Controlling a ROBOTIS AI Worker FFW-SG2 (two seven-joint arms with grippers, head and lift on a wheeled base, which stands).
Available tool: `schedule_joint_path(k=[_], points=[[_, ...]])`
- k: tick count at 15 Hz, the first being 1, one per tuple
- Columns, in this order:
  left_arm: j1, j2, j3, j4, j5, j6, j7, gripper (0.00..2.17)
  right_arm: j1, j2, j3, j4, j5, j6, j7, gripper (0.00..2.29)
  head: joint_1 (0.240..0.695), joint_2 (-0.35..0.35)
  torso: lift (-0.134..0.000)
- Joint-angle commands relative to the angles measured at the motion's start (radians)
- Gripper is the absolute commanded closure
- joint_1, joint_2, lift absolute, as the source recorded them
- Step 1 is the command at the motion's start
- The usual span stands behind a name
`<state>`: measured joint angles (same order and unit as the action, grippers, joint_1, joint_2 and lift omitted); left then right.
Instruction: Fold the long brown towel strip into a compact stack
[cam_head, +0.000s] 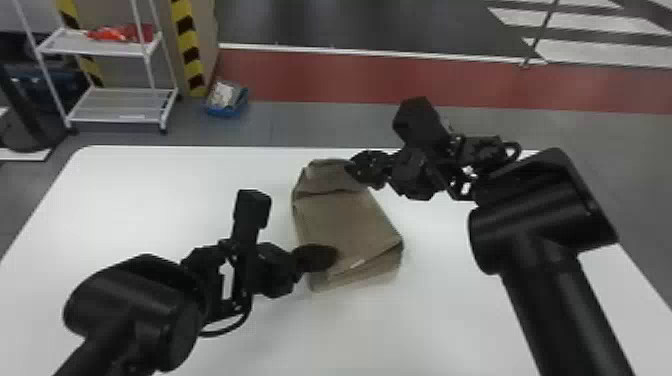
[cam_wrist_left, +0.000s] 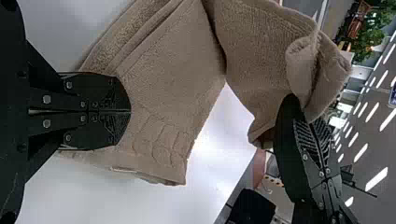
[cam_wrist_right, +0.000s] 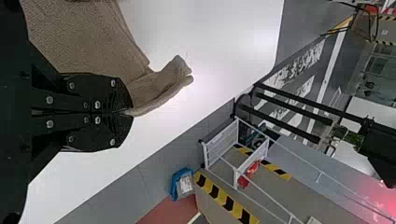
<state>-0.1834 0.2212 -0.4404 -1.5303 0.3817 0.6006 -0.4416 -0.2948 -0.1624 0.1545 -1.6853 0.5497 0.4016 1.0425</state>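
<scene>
In the head view the brown towel (cam_head: 345, 225) lies folded in layers mid-table, its far end raised and bent over. My left gripper (cam_head: 334, 256) is shut on its near left part; in the left wrist view the left gripper (cam_wrist_left: 130, 111) has its tips closed on the towel (cam_wrist_left: 173, 79). At the far right corner is my right gripper (cam_head: 351, 171). In the right wrist view the right gripper (cam_wrist_right: 131, 113) is shut on an edge of the towel (cam_wrist_right: 93, 42), with a loose flap beyond the tips.
The white table (cam_head: 150, 200) surrounds the towel, its far edge close behind the towel's raised end. Beyond it on the floor are a white shelf rack (cam_head: 120, 105) and a blue bin (cam_head: 227, 111).
</scene>
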Motion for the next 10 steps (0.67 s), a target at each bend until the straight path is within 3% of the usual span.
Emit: schedule_joint_path(k=[1,10], points=[[-0.01,-0.01,-0.006,0.018,-0.02,0.0,0.007,1.52,0.008,-0.02,-0.009,-0.013,-0.013,0.0,0.021,1.44,0.695,-0.122,-0.125],[-0.057,-0.023,-0.031,0.07,-0.058,0.0,0.047,1.52,0.028,-0.103,-0.046,-0.056,-0.059,-0.01,0.122,1.44,0.695,-0.147,-0.125]])
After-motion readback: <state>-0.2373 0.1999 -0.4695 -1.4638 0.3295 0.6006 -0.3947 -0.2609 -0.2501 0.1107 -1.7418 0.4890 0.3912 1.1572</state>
